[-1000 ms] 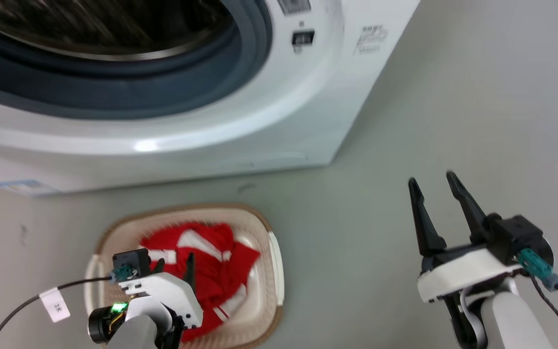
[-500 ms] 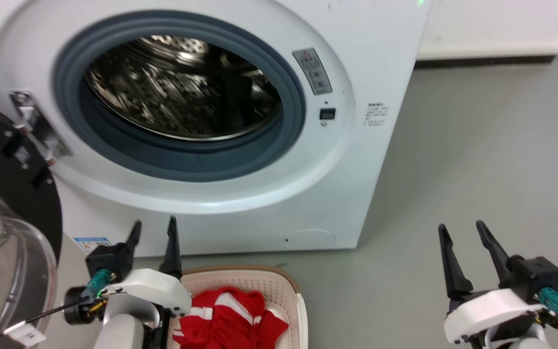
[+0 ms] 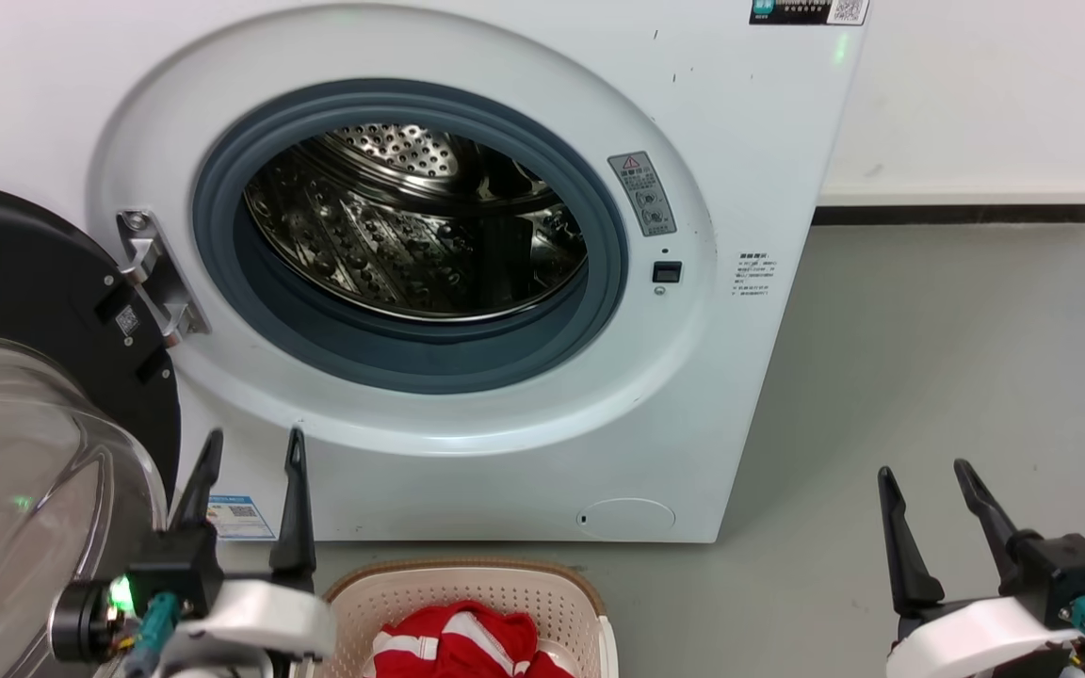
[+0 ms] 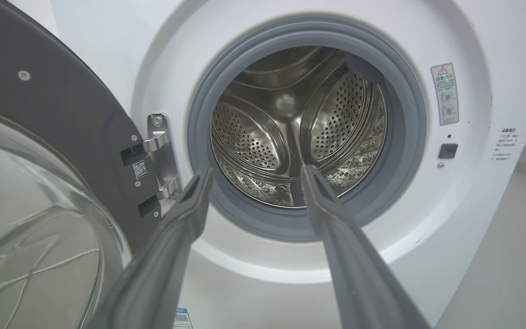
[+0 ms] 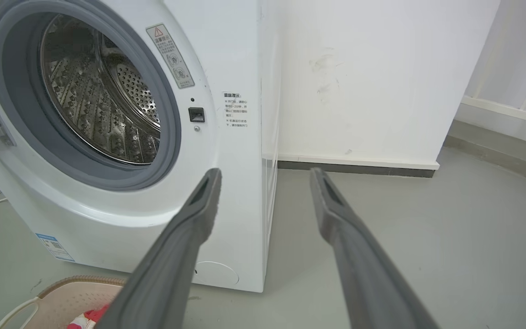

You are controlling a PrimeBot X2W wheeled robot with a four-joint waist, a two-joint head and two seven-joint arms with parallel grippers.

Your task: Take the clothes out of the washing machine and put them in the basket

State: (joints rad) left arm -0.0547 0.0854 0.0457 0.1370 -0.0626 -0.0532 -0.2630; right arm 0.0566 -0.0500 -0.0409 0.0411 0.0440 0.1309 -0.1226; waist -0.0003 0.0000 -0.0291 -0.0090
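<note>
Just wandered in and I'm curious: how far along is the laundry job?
Looks done: the clothes lie in the basket, and the drum of the washing machine shows bare steel. In hand: nothing; the left gripper and right gripper are both open. Left: apparently nothing.

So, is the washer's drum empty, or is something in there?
Empty, as far as shows: the drum is bare perforated steel, and the red clothes lie in the basket.

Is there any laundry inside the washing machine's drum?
No, the left wrist view looks straight into the drum of the washing machine, which is bare perforated steel; the red clothes lie in the basket.
</note>
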